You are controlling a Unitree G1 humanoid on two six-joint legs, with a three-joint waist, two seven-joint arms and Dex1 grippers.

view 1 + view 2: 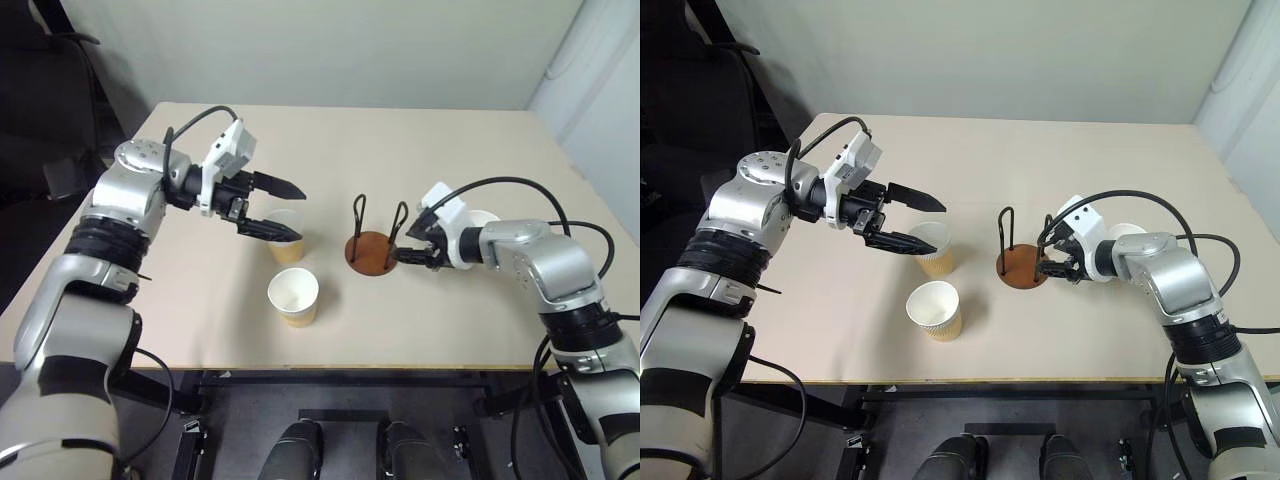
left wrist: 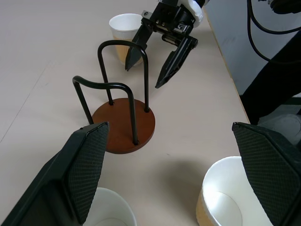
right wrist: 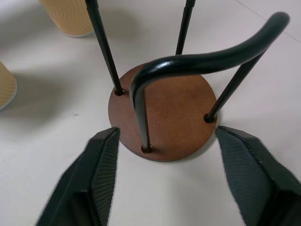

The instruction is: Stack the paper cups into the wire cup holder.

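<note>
We see a beige desk (image 1: 450, 160) carrying everything. Our left gripper (image 1: 285, 210) hangs above the desk's middle, a little toward the left edge, fingers spread wide with nothing between them; one fingertip sits over a cup. Our right gripper (image 3: 164, 179) reaches in from the right edge, well above the desk, its fingers apart just to the right of the holder and clamped on nothing. The holder (image 1: 372, 250) stands upright near the desk's centre, its two wire loops empty. Three cups stand upright, rims up: one cup (image 1: 287, 236) under the left gripper, a second cup (image 1: 294, 297) just beside it nearer the front edge, and a third cup (image 2: 124, 34) behind the right gripper, toward the right edge.
</note>
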